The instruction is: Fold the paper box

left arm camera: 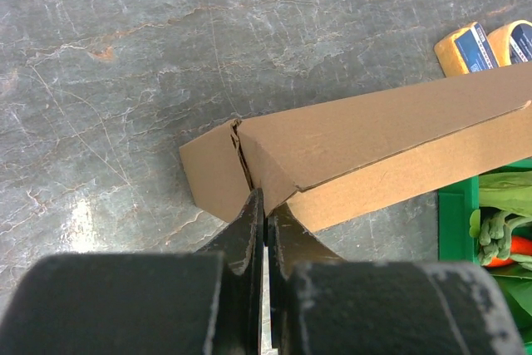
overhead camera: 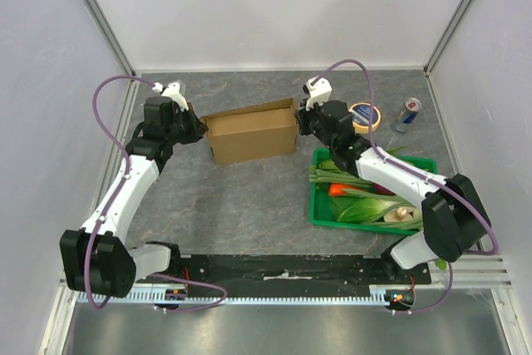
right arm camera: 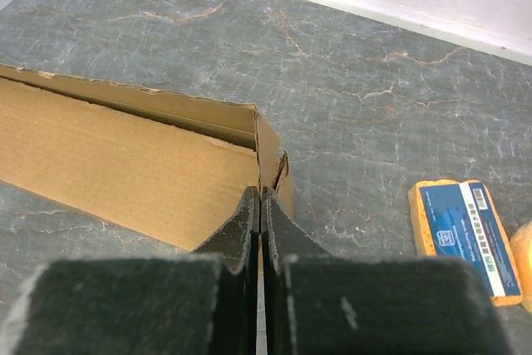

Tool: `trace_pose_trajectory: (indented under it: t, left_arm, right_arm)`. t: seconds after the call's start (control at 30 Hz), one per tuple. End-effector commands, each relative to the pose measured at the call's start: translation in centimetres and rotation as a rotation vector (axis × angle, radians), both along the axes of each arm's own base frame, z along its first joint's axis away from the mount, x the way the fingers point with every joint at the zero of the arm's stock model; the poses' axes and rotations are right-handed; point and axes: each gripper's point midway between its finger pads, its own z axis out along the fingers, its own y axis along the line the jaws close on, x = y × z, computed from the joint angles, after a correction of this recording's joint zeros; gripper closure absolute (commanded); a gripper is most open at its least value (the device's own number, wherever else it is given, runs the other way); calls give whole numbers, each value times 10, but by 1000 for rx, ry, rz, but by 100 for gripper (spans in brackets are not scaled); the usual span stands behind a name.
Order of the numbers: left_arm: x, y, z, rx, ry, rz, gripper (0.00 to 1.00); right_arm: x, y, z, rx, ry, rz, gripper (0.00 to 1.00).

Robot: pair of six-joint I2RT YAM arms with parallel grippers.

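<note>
The paper box (overhead camera: 252, 132) is a plain brown cardboard box lying on the grey table between my two grippers. My left gripper (overhead camera: 198, 129) is at its left end. In the left wrist view its jaws are shut, and the left gripper (left arm camera: 266, 199) rests its tips against the end corner of the paper box (left arm camera: 374, 135), beside a loose side flap (left arm camera: 212, 176). My right gripper (overhead camera: 302, 119) is at the right end. There too the right gripper (right arm camera: 261, 191) is shut, its tips against the end wall of the paper box (right arm camera: 125, 160).
A green crate (overhead camera: 317, 205) of vegetables stands just right of the box, under my right forearm. A yellow sponge pack with a blue label (right arm camera: 462, 237) and a drink can (overhead camera: 406, 115) lie at the back right. White walls enclose the table on three sides.
</note>
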Motion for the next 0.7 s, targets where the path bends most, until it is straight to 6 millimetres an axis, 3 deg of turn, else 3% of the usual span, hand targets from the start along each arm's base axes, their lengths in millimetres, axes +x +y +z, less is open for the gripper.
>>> trace_pose_trajectory:
  t: [0.0, 0.27, 0.4, 0.43, 0.67]
  left_arm:
    - [-17, 3, -31, 25, 132, 7, 98]
    - [-16, 0, -31, 14, 136, 2, 98]
    - [-16, -2, -31, -2, 134, 4, 98]
    - [-15, -2, -32, -7, 135, 5, 98]
    - [-17, 2, -33, 14, 137, 12, 98]
  right_arm:
    - [-18, -2, -68, -166, 204, 107, 100]
    - [-8, -28, -78, -223, 216, -37, 100]
    - [-21, -19, -79, -241, 153, -126, 100]
    - [-30, -18, -89, -276, 140, -127, 100]
    - [-23, -49, -102, -386, 103, -203, 100]
